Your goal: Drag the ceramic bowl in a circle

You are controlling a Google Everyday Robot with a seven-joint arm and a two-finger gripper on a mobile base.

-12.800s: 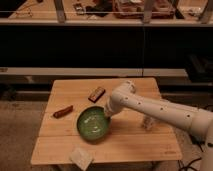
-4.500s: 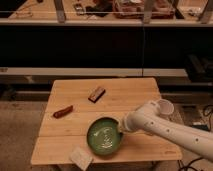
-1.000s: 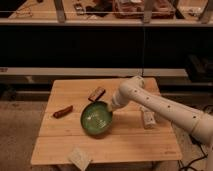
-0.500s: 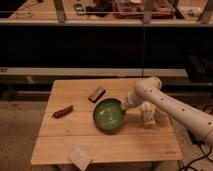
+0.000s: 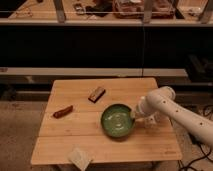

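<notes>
The green bowl point(image 5: 118, 120) is seen right of centre on the wooden tabletop point(image 5: 65, 145), lying flat. The hand point(image 5: 135, 114) is placed at the bowl's right rim, at the end of a white arm point(image 5: 172, 110) reaching in from the right; whether it is clenched on the rim cannot be told. A brown block point(image 5: 96, 93) lies behind the bowl, a reddish stick-shaped item point(image 5: 63, 111) to its left, and a pale square packet point(image 5: 80, 158) near the front edge.
</notes>
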